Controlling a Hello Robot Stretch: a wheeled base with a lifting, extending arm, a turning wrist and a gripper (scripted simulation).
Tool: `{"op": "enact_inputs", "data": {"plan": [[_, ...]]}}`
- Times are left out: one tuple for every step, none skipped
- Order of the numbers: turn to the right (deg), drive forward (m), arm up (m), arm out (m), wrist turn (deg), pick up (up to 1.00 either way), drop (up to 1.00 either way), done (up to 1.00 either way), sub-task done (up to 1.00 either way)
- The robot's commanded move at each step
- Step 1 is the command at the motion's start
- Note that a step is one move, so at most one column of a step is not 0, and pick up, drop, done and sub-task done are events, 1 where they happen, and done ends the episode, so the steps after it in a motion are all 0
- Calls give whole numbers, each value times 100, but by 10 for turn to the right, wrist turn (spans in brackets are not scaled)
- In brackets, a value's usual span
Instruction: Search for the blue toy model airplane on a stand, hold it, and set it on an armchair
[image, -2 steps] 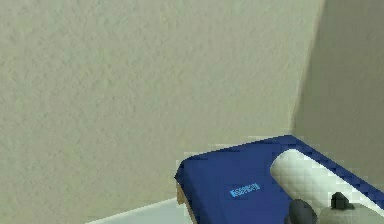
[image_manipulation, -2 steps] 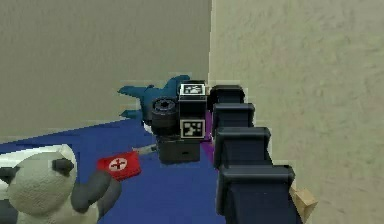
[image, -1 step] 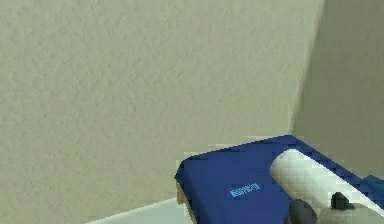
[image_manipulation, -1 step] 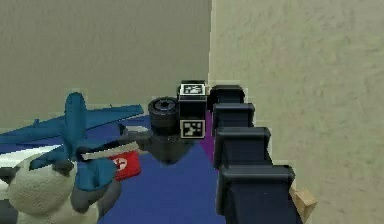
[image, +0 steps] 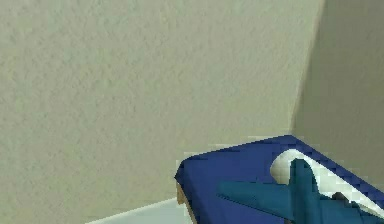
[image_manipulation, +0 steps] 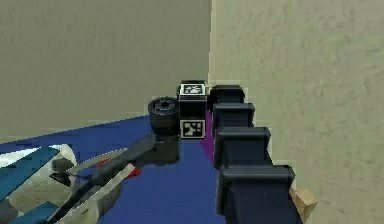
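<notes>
Grasp likely in hand: line fingers (image_manipulation: 112, 161) up with blue toy airplane (image_manipulation: 28, 172) on blue surface (image_manipulation: 170, 190), staying off right wall (image_manipulation: 300, 80); cannot tell finger spread, nor whether anything held.

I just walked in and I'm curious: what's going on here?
A robot's arm reaches along a wall over a blue surface. Its claw points toward a blue toy plane on that surface. I cannot tell whether the claw holds the plane.
</notes>
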Motion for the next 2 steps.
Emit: {"op": "enact_inputs", "data": {"plan": [[0, 0, 0, 0, -300, 0, 0, 0, 0], [0, 0, 0, -12, 0, 0, 0, 0, 0]]}}
